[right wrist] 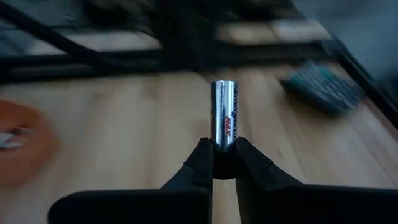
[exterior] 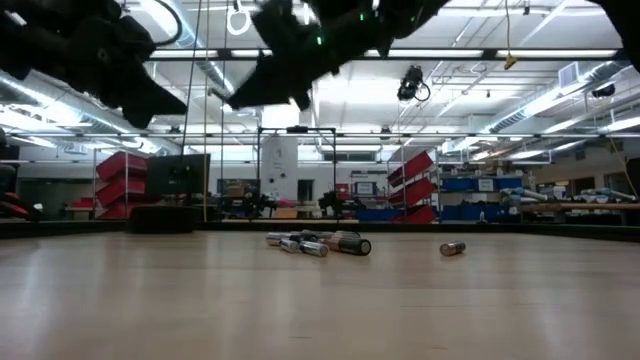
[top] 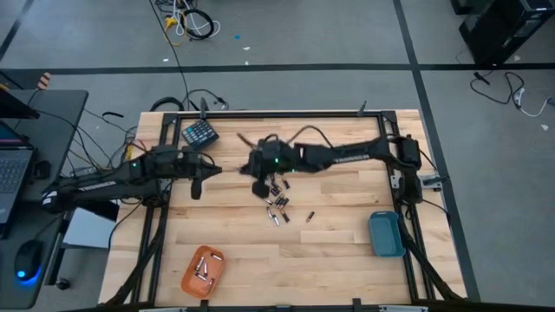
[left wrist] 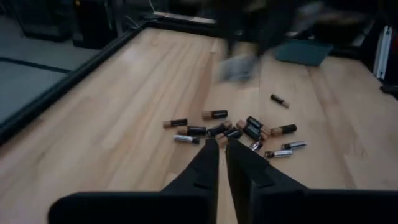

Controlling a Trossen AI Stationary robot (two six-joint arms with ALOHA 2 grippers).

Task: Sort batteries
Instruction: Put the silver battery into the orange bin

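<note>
Several small batteries [top: 277, 208] lie loose on the wooden table near its middle, and they also show in the low view [exterior: 320, 243] and the left wrist view [left wrist: 230, 130]. My right gripper [right wrist: 224, 163] hangs above the pile's left side [top: 259, 187], shut on one silvery battery [right wrist: 224, 118]. To the left of the pile my left gripper [top: 197, 189] hovers above the table. Its fingers [left wrist: 208, 163] stand close together with nothing between them. My right gripper pinches the silvery battery by its near end [right wrist: 224, 148] between its two fingertips. The battery runs along the fingers and sticks out past their tips. It is lifted clear of the table.
An orange tray [top: 204, 270] with a few batteries sits at the near left. A blue tray [top: 386, 234] stands near the right edge. A dark teal keypad block [top: 199, 133] lies at the far left. One battery [top: 309, 217] lies apart, right of the pile.
</note>
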